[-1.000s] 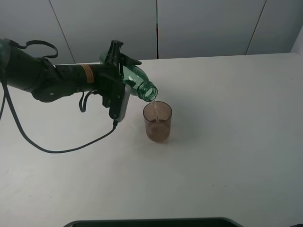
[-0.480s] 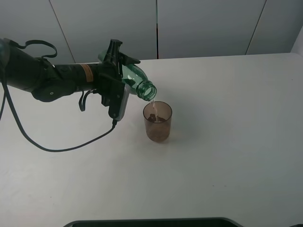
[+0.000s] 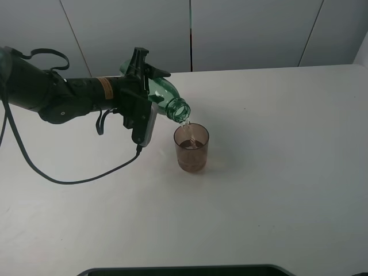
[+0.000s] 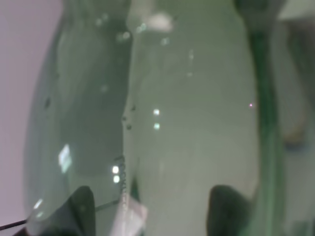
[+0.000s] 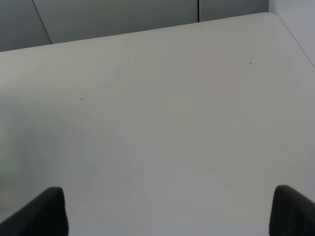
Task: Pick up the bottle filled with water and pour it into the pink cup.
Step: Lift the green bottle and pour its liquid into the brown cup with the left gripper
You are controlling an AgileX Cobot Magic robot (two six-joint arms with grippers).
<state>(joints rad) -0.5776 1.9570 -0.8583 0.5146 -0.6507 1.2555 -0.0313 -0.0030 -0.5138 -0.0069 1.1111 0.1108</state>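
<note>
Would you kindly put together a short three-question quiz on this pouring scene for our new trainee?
1. True or false: the left gripper holds the bottle tilted, with its mouth above the pink cup.
2. Multiple choice: how does the pink cup sit? A) upright on the table; B) lying on its side; C) upside down.
3. Fill in the blank: the right gripper hangs over bare tabletop with its fingers ____ and nothing between them.

Key: 1 true; 2 A; 3 open.
</note>
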